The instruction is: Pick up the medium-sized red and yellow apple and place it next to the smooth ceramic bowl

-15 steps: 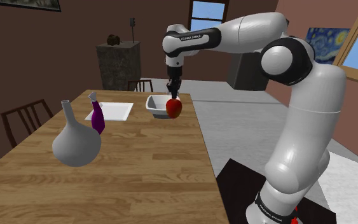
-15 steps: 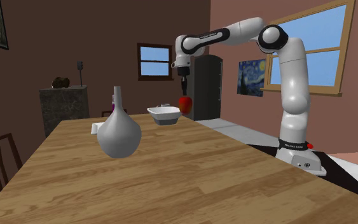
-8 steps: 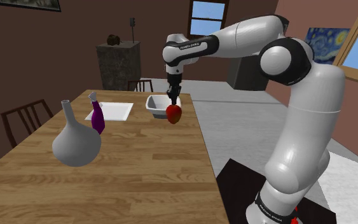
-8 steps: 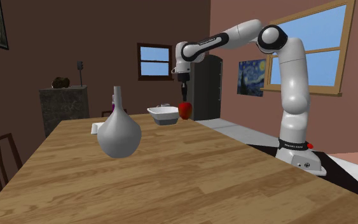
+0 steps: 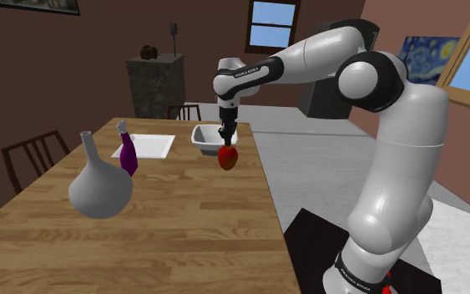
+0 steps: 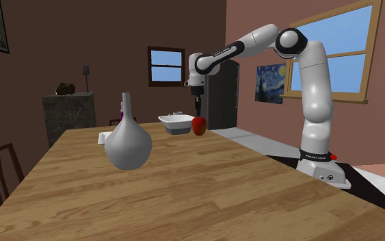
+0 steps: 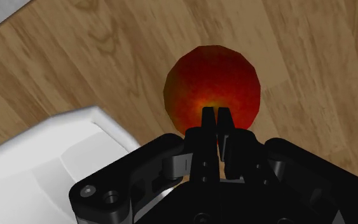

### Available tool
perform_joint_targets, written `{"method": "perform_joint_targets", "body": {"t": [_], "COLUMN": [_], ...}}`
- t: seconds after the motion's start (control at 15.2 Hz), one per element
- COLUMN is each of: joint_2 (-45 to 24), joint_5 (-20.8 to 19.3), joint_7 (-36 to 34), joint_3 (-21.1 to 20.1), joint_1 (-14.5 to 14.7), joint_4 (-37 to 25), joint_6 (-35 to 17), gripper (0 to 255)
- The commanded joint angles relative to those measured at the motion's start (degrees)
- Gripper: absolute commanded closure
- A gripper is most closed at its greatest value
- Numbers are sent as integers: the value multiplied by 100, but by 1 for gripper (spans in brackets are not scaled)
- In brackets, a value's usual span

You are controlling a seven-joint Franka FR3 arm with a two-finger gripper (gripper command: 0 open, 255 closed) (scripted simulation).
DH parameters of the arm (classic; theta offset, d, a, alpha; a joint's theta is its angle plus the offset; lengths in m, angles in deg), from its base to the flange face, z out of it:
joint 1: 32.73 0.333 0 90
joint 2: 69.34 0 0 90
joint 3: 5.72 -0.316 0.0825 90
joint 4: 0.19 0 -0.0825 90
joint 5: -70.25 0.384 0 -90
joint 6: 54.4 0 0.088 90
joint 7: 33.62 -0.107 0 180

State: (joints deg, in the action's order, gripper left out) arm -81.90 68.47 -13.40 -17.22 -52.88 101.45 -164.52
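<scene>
A red apple with a yellow patch (image 5: 228,156) (image 6: 198,125) (image 7: 212,86) hangs just over the wooden table (image 5: 183,225), close beside the white bowl (image 5: 204,138) (image 6: 176,123) (image 7: 50,165) on the side toward the table's edge. My black gripper (image 5: 226,144) (image 6: 197,115) (image 7: 215,116) points straight down, shut on the apple's top, its two fingers almost meeting there. Whether the apple's underside touches the wood I cannot tell.
A grey round vase (image 5: 99,188) (image 6: 128,142) stands mid-table, a purple bottle (image 5: 128,154) and a flat white sheet (image 5: 151,145) behind it. The table's edge (image 5: 268,200) runs just past the apple. A dark chair (image 5: 32,159) stands at the shoulder view's left.
The arm has come down with the apple in its grip, from above the bowl's rim height to just over the tabletop beside the bowl. The fingers stayed shut.
</scene>
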Motion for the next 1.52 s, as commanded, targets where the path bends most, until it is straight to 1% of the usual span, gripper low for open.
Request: {"method": "perform_joint_targets", "body": {"t": [0.0, 0.07, 0.59, 0.66, 0.99, 1.25, 1.45], "joint_2": [-36, -78, -78, -78, -78, 39, 39], "joint_5": [-9, -19, -19, -19, -19, 12, 12], "joint_7": [-4, -10, -10, -10, -10, 12, 12], "joint_3": [3, 5, 5, 5, 5, -3, -3], "joint_1": [1, 2, 2, 2, 2, 0, 0], "joint_4": [103, 188, 188, 188, 188, -394, -394], "joint_6": [-142, -268, -268, -268, -268, 428, 428], "gripper": [255, 255, 255, 0, 0, 0, 0]}}
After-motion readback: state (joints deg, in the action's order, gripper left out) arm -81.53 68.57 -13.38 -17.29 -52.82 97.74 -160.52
